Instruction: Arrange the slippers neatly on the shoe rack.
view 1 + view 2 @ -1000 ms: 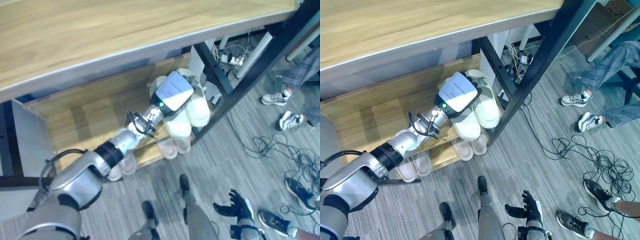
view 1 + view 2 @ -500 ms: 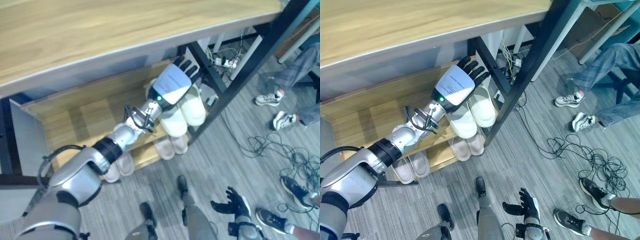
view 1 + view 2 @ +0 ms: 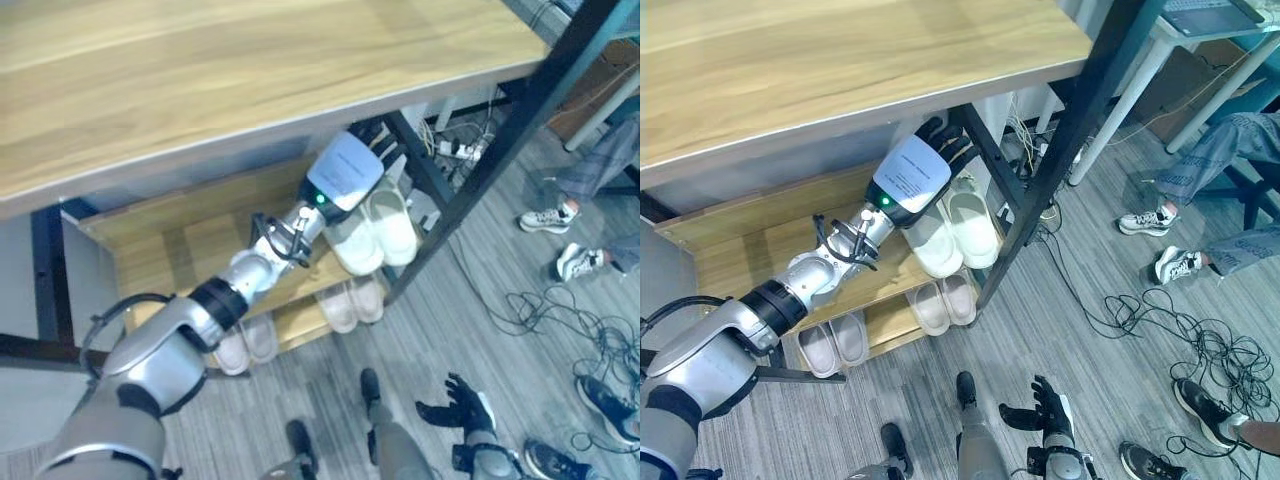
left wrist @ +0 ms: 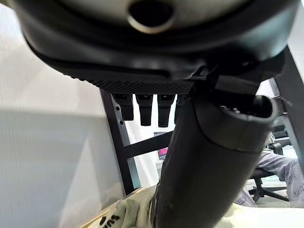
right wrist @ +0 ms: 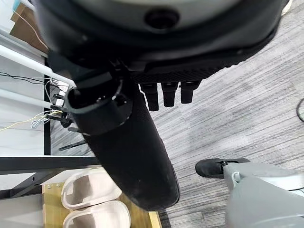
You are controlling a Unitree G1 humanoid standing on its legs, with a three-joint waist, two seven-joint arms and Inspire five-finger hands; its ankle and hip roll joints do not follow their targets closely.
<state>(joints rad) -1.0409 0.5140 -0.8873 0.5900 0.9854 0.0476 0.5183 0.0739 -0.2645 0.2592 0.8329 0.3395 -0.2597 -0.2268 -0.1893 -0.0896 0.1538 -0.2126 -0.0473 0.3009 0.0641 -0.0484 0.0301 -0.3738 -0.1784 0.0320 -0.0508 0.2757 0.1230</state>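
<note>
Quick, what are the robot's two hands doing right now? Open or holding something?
Left hand: open, fingers straight, above the cream slippers on the wooden shoe rack.
Right hand: open, holding nothing, low over the grey floor.

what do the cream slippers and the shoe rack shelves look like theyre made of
Cream slippers: probably soft moulded foam or rubber, matte, with thick rounded edges and no visible seams. Shoe rack: light wood or wood-look laminate shelves, smooth with visible grain, on a black, likely metal frame.
</note>
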